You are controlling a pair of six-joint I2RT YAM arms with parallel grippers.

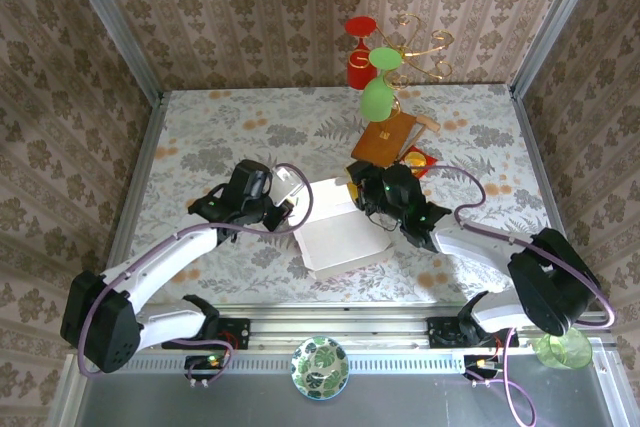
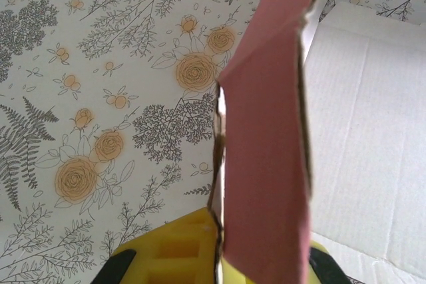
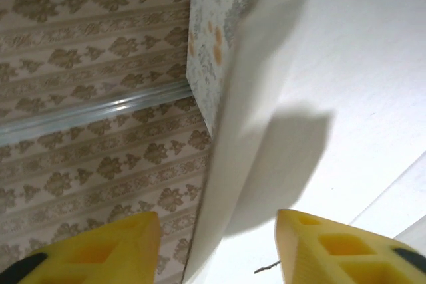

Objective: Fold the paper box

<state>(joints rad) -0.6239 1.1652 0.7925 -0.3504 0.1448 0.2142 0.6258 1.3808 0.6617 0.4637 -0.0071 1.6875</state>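
Step — raising side walls | paper box (image 1: 340, 232) mid-table (image 1: 200, 137), between arms | left gripper (image 2: 219, 257) pinching pink flap (image 2: 266, 131) | right gripper (image 3: 219, 244) fingers apart, astride white wall (image 3: 253, 98) — next, probably: close, fold inward.

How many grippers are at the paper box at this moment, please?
2. The left gripper is shut on a raised pink flap at the left side of the paper box; the right gripper straddles an upright white panel at its right side, fingers apart.
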